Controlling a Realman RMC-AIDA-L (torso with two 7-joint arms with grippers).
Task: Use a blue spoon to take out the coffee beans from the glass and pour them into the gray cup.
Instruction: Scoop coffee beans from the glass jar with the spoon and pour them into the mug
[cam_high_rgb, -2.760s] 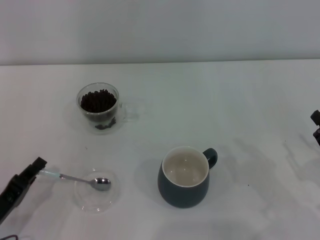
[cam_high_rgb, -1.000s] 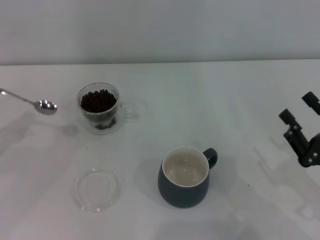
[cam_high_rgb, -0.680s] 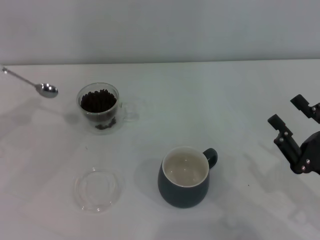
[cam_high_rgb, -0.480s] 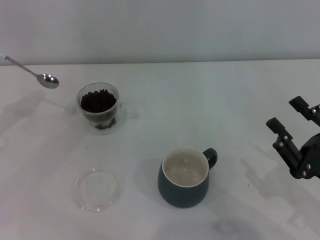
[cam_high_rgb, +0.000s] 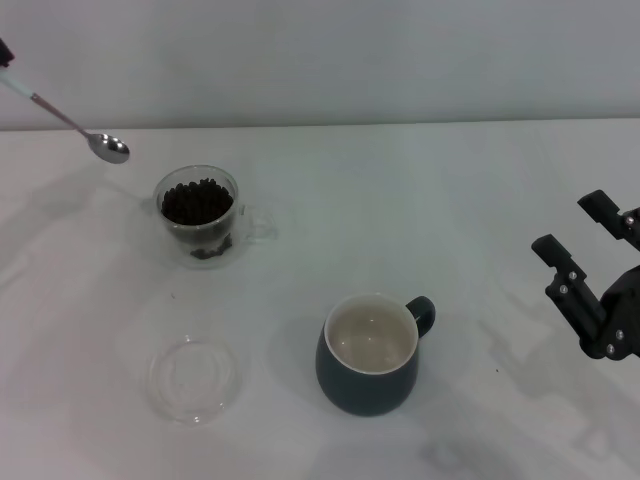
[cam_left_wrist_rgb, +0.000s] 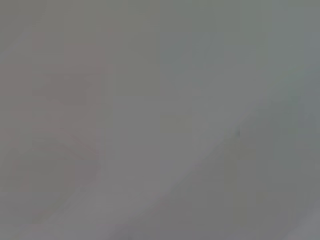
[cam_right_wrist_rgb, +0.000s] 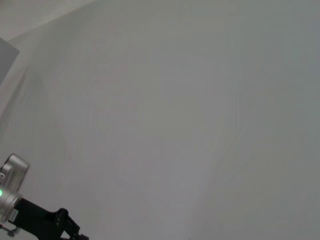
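The blue spoon (cam_high_rgb: 70, 122) hangs in the air at the far left of the head view, sloping down to the right. Its silver bowl (cam_high_rgb: 110, 149) is empty and sits up and left of the glass (cam_high_rgb: 197, 215). My left gripper (cam_high_rgb: 3, 52) shows only as a dark tip at the frame's edge, shut on the spoon's pale handle. The glass stands upright, full of coffee beans (cam_high_rgb: 196, 200). The gray cup (cam_high_rgb: 369, 354) stands near the front centre, its cream inside empty. My right gripper (cam_high_rgb: 578, 228) hovers open at the right edge, well away from the cup.
A flat clear glass dish (cam_high_rgb: 193, 380) lies empty at the front left, below the glass. The white table (cam_high_rgb: 420, 210) ends at a grey wall behind. The right wrist view shows bare wall and a dark arm part (cam_right_wrist_rgb: 30, 220).
The spoon left the dish, rose and moved back left, then drifted right toward the glass. The right gripper came in from the right edge and has held still for the last half second.
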